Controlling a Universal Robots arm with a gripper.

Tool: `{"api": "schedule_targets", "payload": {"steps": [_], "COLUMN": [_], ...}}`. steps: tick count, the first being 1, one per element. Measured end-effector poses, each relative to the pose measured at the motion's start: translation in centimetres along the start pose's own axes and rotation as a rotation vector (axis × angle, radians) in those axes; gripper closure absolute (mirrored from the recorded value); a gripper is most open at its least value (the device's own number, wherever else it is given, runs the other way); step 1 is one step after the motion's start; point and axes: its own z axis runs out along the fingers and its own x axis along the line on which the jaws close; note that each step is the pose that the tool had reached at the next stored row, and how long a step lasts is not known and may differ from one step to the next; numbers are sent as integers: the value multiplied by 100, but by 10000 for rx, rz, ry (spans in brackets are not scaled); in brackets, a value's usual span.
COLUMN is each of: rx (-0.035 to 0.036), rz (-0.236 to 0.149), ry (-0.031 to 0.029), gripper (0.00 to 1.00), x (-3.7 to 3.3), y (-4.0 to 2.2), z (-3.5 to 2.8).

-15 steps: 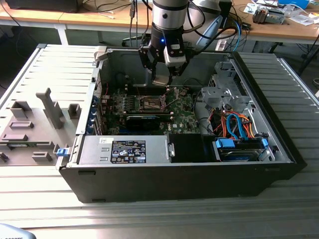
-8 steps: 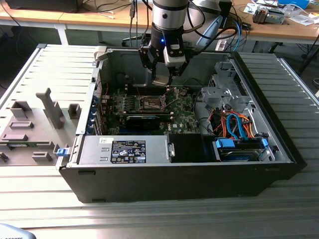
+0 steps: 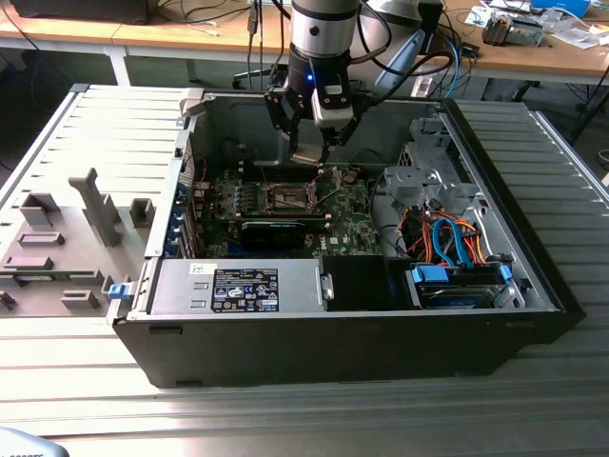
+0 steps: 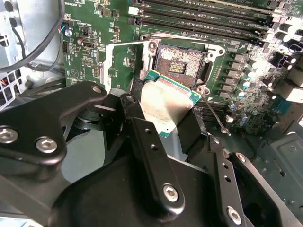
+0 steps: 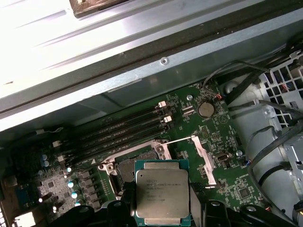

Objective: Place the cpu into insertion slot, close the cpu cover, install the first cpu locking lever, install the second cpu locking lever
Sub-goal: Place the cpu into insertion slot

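Silver-topped square cpu (image 4: 170, 97) sits clamped in the black end effector (image 4: 163, 120) over the insertion slot (image 4: 179, 64).

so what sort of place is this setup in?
Probably a robotics lab or workshop: an open computer case sits on a slatted metal table, wooden desks strewn with cables stand behind, and the gripper holds the cpu over the green board.

Work surface: ribbed grey metal tabletop (image 3: 561, 171), evenly lit. Behind it stands a row of light wooden desks (image 3: 190, 36) on white legs (image 3: 119, 67), carrying loose black cables (image 3: 205, 14) and, toward the exterior view's right, small mixed clutter (image 3: 514, 29). Under-desk area dark.
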Motion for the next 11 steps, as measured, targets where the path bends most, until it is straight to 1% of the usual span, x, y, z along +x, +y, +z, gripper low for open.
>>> {"api": "schedule_targets", "payload": {"steps": [11], "rx": [-2], "rz": [141], "ry": [-8], "gripper": [45], "x": [0], "y": [0], "z": [3]}}
